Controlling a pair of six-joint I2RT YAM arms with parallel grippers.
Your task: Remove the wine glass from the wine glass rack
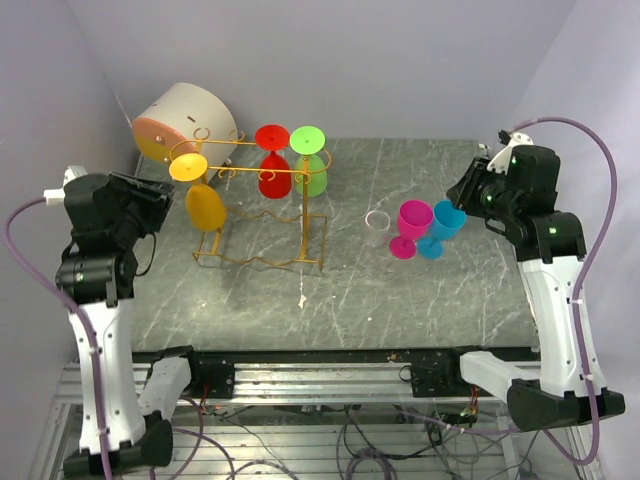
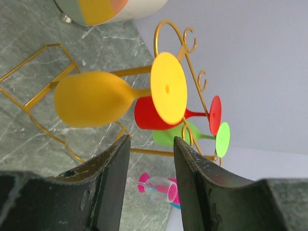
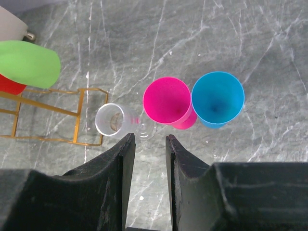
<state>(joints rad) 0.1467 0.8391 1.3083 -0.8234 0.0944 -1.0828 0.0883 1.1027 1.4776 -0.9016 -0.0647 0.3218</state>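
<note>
Left gripper [image 2: 151, 140] parted, empty; yellow plastic wine glass [image 2: 96, 98] hangs from thin gold wire rack [image 2: 134, 71] just ahead of it. Right gripper [image 3: 150, 140] parted, empty too. Risk: foot snags rail, rack tips over.

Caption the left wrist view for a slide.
Open left claw faces the yellow wine glass hanging on the gold wire rack, red wine glass and green wine glass behind.
</note>
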